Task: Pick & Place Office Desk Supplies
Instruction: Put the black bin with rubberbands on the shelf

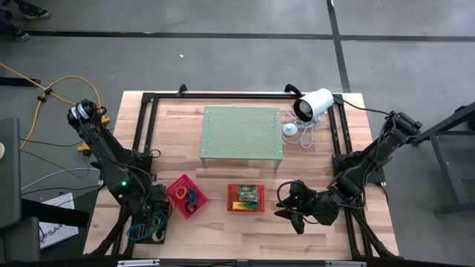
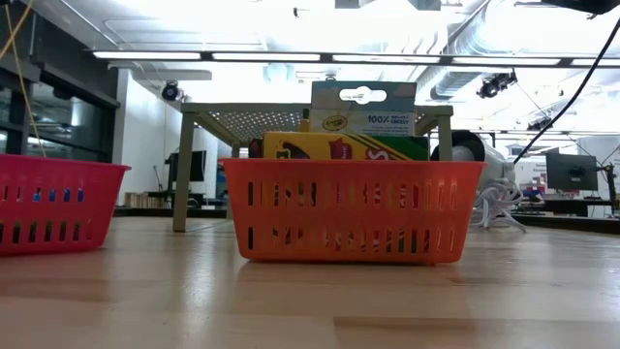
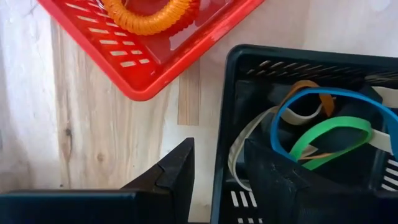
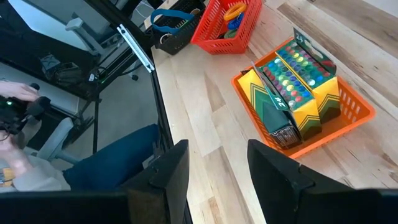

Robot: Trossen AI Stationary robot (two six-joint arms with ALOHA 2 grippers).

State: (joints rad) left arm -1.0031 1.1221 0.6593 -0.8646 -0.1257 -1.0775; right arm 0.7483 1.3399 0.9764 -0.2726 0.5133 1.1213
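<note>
My left gripper (image 1: 151, 219) (image 3: 221, 180) hangs open over the black tray (image 3: 224, 93), pointing down. One finger stands outside the tray's far wall, the other inside it. In the tray lie blue (image 3: 336, 102), green (image 3: 329, 134) and tan (image 3: 245, 140) rubber-band loops. An orange ring (image 3: 149, 15) lies in the red tray (image 1: 187, 197) beside it. The orange tray (image 1: 246, 198) (image 4: 348, 118) holds green-labelled packs (image 4: 292, 87). My right gripper (image 1: 291, 209) (image 4: 217, 174) waits open, to the right of the orange tray, with nothing between its fingers.
The pale green perforated stand (image 1: 243, 132) stands at the table's far middle, with a white cylinder (image 1: 313, 104) and its cable to its right. A black frame (image 1: 141, 126) runs round the table's edges. A seated person (image 4: 93, 168) shows beyond the table.
</note>
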